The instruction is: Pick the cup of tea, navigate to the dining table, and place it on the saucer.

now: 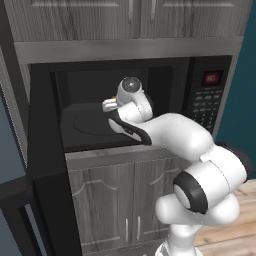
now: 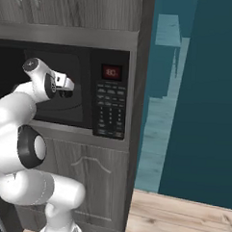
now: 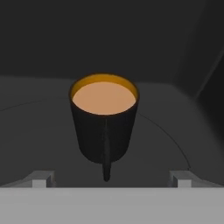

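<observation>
The cup of tea (image 3: 105, 118) is a black mug with orange-brown liquid. It stands upright on the round turntable (image 3: 175, 140) inside the open microwave, its handle turned toward the hand. My gripper (image 3: 111, 179) is open, one fingertip low on each side, just short of the cup and touching nothing. In the base views the gripper (image 1: 109, 105) (image 2: 66, 89) reaches into the dark microwave cavity, and the hand hides the cup. The dining table and the saucer are out of view.
The microwave's dark door (image 1: 45, 150) hangs open on the left. Its control panel (image 2: 109, 103) with a red display is on the right. Grey wood cabinets (image 1: 115, 205) sit above and below. A teal wall (image 2: 196, 93) and wooden floor (image 2: 180, 217) lie to the right.
</observation>
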